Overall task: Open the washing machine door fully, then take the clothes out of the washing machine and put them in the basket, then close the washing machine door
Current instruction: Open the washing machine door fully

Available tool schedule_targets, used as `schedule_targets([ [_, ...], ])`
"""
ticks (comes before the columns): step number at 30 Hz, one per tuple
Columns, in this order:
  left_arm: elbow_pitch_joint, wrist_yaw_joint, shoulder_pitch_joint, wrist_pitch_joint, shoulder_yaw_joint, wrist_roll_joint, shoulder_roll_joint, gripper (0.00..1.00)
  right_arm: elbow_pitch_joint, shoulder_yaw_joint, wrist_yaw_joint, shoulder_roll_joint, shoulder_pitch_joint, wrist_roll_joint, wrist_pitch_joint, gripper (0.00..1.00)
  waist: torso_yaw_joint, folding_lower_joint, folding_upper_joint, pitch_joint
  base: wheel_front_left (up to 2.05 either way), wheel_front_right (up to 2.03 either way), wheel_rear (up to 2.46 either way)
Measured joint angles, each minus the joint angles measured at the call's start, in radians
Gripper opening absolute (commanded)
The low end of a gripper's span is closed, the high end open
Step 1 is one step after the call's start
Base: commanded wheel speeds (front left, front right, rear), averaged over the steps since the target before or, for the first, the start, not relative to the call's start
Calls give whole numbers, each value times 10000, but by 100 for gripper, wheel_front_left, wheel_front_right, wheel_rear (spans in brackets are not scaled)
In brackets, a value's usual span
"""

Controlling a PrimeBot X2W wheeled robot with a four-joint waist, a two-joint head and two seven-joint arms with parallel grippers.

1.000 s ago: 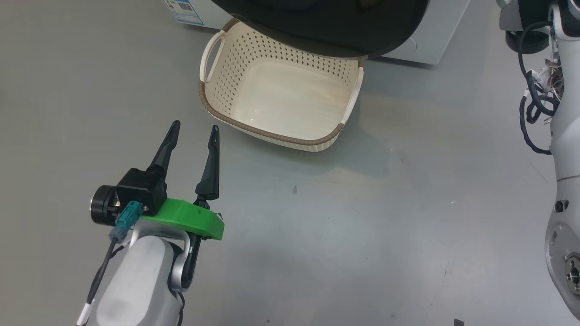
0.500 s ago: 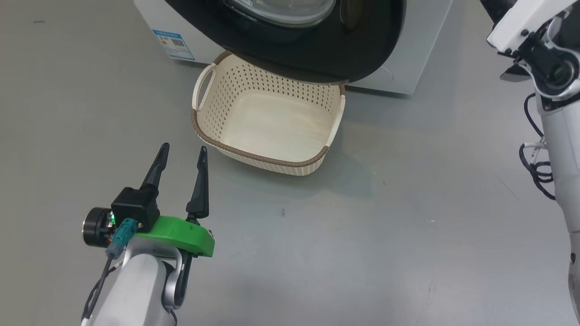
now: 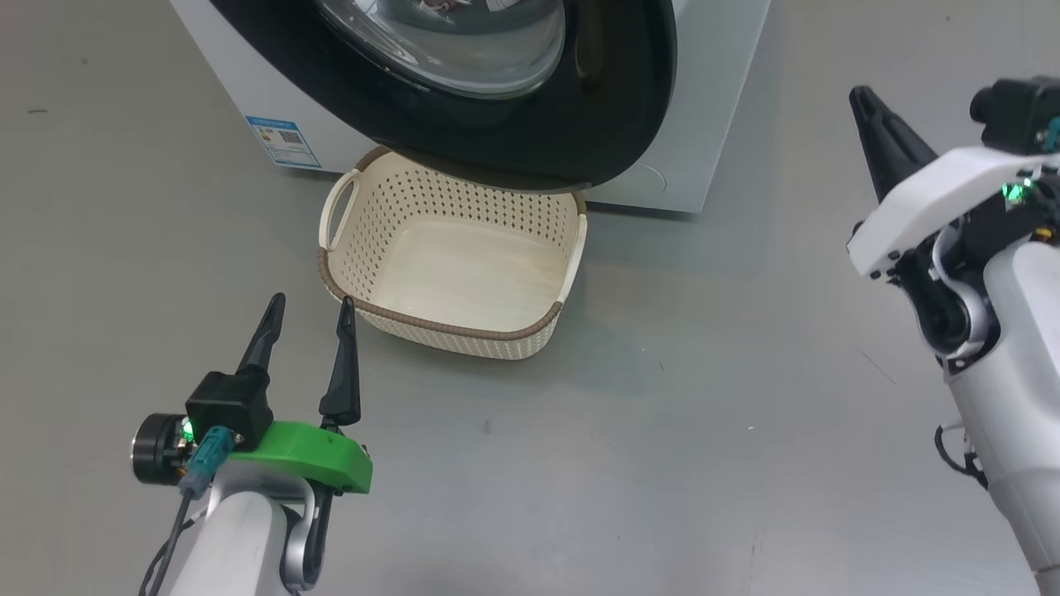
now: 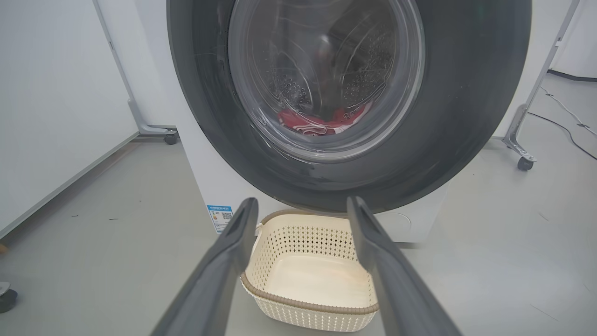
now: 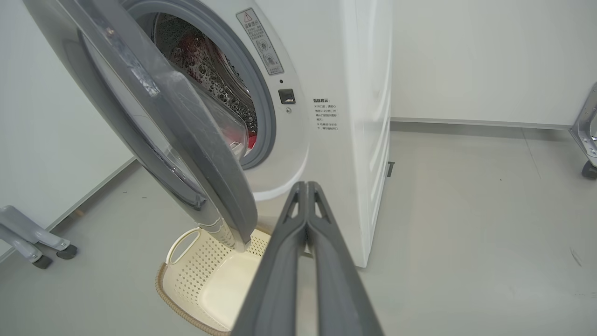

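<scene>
Door [image 3: 613, 124] ajar, 12 o'clock | basket [image 3: 447, 327] under it | our left gripper [image 3: 312, 300] wide, 7 o'clock | right gripper [image 3: 861, 95] pinched together, 2 o'clock

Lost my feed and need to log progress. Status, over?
Left gripper open, empty; right gripper shut, empty. Door ajar, clothes inside washing machine. Basket empty, door overhanging its far end.

Head camera looks down, wrist cameras face the washing machine [image 5: 364, 140]; all share the basket [image 3: 464, 329].
</scene>
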State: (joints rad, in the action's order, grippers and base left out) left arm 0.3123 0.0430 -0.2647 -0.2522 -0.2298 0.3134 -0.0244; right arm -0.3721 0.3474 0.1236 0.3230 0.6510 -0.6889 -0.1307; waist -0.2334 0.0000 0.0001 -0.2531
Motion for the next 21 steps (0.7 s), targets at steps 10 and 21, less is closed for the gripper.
schedule_targets([
  [10,-123,-46,239,0,219,-119,-6,100,476,-13,-100,-73,-1854,696,1965,100,344,0,0,327,0,0,0],
  [21,-314,-56,247,0,297,-217,-10,100,802,15,-472,-219,-2538,945,2786,100,443,0,0,295,0,0,0],
])
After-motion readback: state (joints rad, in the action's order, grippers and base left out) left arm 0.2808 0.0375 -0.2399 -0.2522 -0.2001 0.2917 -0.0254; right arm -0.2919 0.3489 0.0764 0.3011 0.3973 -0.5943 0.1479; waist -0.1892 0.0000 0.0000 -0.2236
